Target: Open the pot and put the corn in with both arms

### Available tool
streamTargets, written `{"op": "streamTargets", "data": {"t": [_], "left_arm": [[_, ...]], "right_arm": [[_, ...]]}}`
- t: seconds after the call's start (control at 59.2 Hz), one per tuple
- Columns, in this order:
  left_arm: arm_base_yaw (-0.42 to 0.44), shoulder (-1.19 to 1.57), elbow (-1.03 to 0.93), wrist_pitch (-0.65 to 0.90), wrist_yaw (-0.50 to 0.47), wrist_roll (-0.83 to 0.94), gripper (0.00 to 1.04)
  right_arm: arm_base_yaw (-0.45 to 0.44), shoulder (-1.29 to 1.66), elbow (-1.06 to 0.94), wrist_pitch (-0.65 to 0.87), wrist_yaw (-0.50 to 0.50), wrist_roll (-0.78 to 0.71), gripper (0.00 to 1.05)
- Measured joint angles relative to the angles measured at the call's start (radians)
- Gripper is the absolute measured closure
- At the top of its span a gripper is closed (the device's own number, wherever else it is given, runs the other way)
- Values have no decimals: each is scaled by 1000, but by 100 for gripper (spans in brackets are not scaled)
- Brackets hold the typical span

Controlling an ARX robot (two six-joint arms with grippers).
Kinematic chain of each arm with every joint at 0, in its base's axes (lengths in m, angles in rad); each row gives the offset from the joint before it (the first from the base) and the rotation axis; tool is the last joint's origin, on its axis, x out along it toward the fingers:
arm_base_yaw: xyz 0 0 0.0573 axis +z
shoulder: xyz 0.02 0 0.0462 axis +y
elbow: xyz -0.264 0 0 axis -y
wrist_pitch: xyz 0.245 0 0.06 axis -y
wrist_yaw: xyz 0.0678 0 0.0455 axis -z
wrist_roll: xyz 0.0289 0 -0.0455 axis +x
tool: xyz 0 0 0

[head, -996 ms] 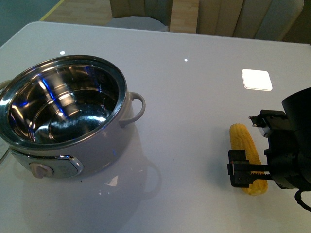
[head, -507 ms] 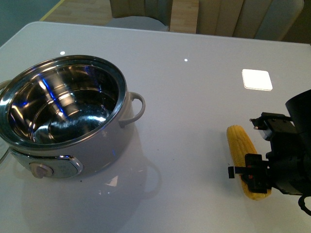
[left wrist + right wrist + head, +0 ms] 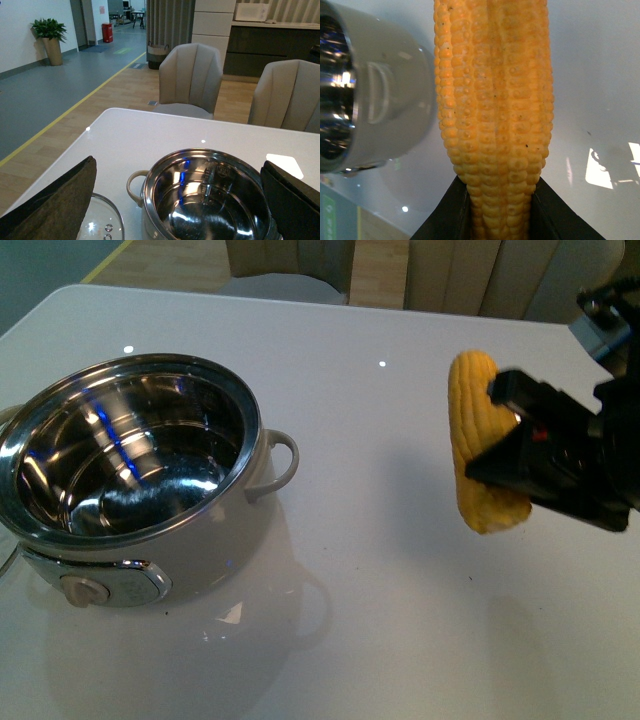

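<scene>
While the right gripper (image 3: 495, 430) clamps the corn (image 3: 472, 440) above the white table (image 3: 380, 580), well to the right of the pot (image 3: 150, 540), the cob sits squeezed between its two black fingers (image 3: 445, 217), one pressing on each side, with much of its length reaching past the fingertips. The pot stands open, its steel interior bare, and a glass lid (image 3: 102, 225) lies on the table just beside it. The left gripper (image 3: 177, 165) hangs before the pot, fingers spread wide and holding nothing.
</scene>
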Motion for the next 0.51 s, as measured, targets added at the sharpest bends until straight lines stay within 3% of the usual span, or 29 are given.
{"op": "streamTargets", "data": {"t": [0.507], "left_arm": [[0, 0, 0, 0, 0, 0, 7]], "right_arm": [[153, 104, 304, -88, -35, 138, 85]]}}
